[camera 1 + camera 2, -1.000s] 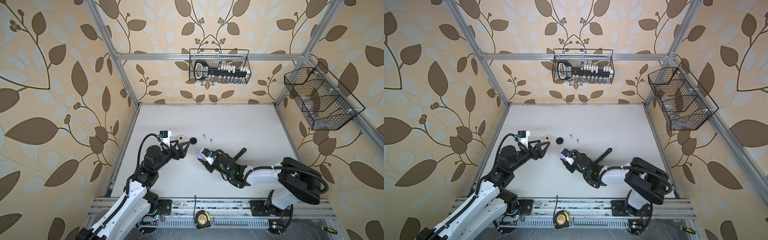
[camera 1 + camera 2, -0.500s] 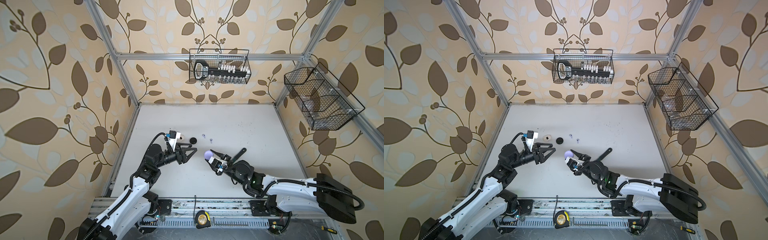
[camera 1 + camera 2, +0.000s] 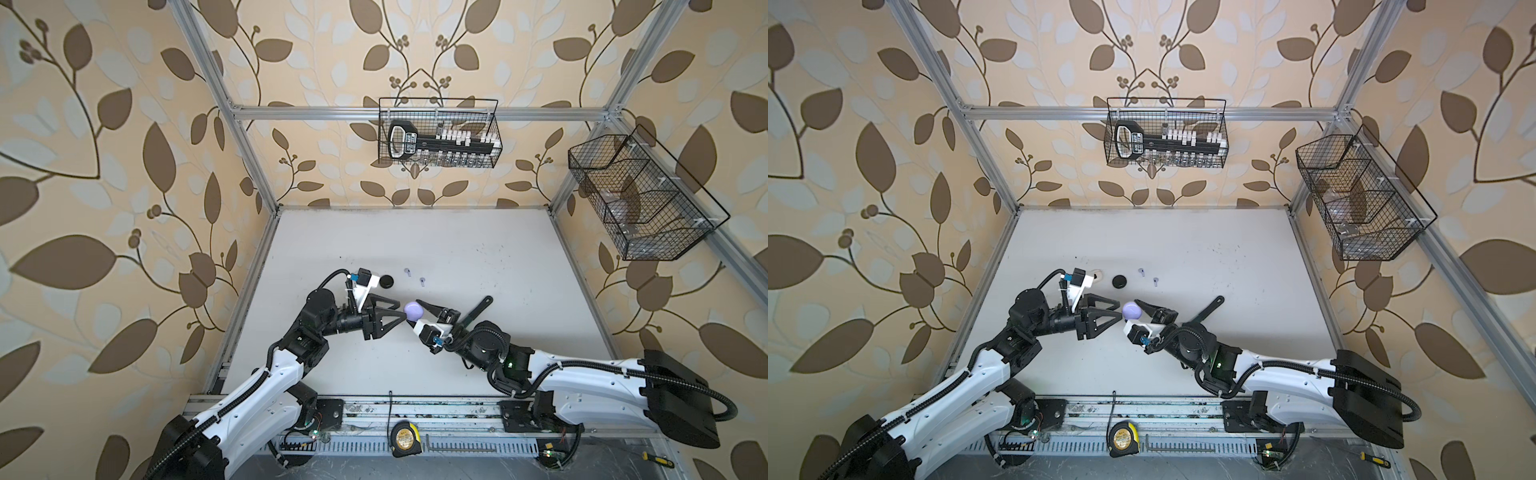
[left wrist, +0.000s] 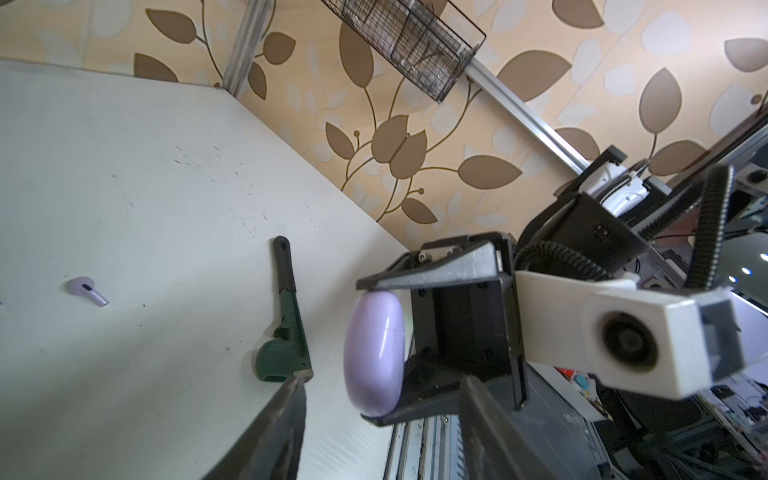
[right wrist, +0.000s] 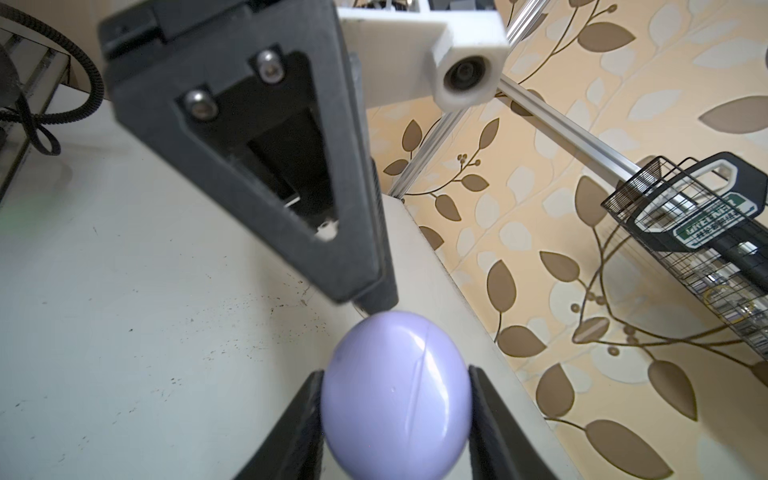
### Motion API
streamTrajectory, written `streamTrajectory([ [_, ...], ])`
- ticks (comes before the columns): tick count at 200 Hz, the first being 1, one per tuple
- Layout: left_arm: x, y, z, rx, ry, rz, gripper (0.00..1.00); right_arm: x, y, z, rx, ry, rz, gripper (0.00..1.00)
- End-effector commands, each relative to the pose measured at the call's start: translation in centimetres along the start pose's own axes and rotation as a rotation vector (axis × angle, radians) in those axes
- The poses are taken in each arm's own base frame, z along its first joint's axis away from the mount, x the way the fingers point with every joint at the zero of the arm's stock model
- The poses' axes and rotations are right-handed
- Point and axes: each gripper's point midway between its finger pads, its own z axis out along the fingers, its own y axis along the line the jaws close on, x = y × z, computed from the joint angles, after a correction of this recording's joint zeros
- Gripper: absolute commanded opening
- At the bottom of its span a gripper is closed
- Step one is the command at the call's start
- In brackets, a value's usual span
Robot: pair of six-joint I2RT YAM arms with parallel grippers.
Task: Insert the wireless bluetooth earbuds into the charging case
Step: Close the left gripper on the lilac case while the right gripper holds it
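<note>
Right wrist view gives us a glossy lilac egg-shaped case [image 5: 395,399], lid shut, pinched by its sides in the right end effector [image 3: 414,314], above the counter [image 3: 457,249]. Both arms reach inward, meeting mid-counter. We see the left end effector [image 3: 402,318] partly open, tips at the case's edge. Two lilac earbuds [image 3: 407,272] lie farther back. Leaf-patterned walls surround the counter.

Far table [image 3: 415,241] open, wrench [image 3: 478,306] right of centre, earbuds [image 3: 407,272] apparently dotting middle
</note>
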Motion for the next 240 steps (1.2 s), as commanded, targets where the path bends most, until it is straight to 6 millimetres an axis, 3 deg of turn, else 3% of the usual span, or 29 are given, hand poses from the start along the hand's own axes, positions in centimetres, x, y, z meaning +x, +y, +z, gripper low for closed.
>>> streamTrajectory([
  [1,-1.1,-1.5,0.5,0.041,0.008,0.098,0.57,-1.8,-0.6,0.4,0.007,-0.03,-0.035,0.23],
  [65,-0.8,-1.2,1.1,0.037,0.039,0.088,0.45,-2.7,0.7,0.5,-0.029,-0.044,-0.061,0.23],
  [108,-0.6,-1.6,1.2,0.056,0.048,0.095,0.27,-2.2,0.4,0.9,-0.014,-0.026,-0.073,0.23],
  [131,-0.6,-1.8,1.2,0.06,0.05,0.104,0.12,-2.2,0.0,0.8,-0.011,-0.033,-0.059,0.23],
  [142,-0.6,-1.7,1.2,0.054,0.046,0.107,0.14,-2.4,-0.1,0.7,-0.015,-0.043,-0.056,0.24],
  [154,-0.5,-1.6,1.1,0.052,0.047,0.106,0.26,-2.5,-0.2,0.5,-0.021,-0.053,-0.05,0.24],
  [172,-0.5,-1.9,1.0,0.061,0.047,0.11,0.34,-2.6,-0.4,0.3,-0.019,-0.06,-0.043,0.24],
  [223,-0.2,-2.4,1.2,0.081,0.058,0.122,0.35,-2.7,-0.3,0.3,-0.026,-0.058,-0.045,0.24],
  [240,-0.2,-2.3,1.2,0.079,0.059,0.123,0.29,-2.7,0.1,0.3,-0.038,-0.059,-0.047,0.25],
])
